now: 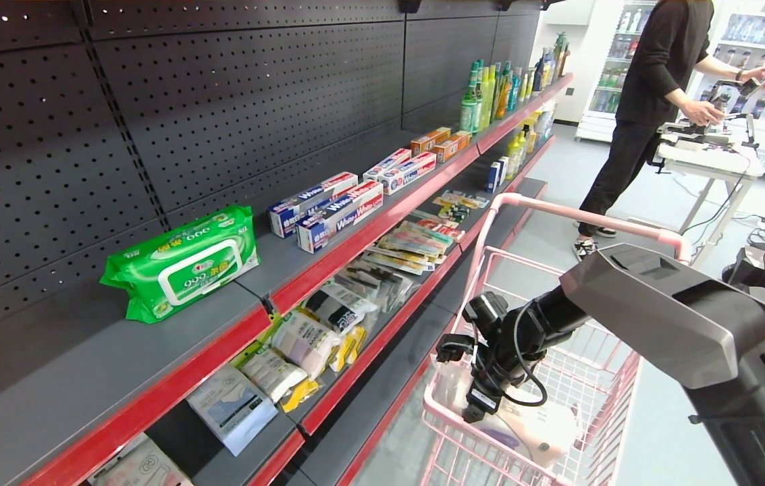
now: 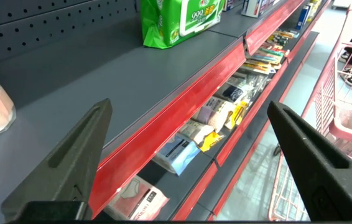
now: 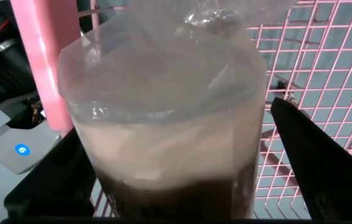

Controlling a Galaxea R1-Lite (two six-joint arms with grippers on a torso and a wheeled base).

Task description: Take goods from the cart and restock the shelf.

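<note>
Grey shelf [image 1: 85,378], green wipes pack [image 1: 183,263], toothpaste boxes [image 1: 338,214]

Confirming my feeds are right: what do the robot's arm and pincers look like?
Right arm: grey, angular faceted shell, narrowing to a black wrist wrapped in looped black cables. Left pincer: two dark, matte, wedge-shaped fingers with flat inner faces.

This is a shop, seemingly a small supermarket aisle: long red-edged shelves [image 1: 355,243] on a black pegboard wall [image 1: 254,88] carry toothpaste boxes [image 1: 338,214], a green wipes pack [image 1: 183,262] and bottles [image 1: 490,91]. A pink wire shopping cart [image 1: 585,217] stands in the aisle, and the far glass-fronted cabinets [image 1: 615,47] look like drinks coolers.
</note>
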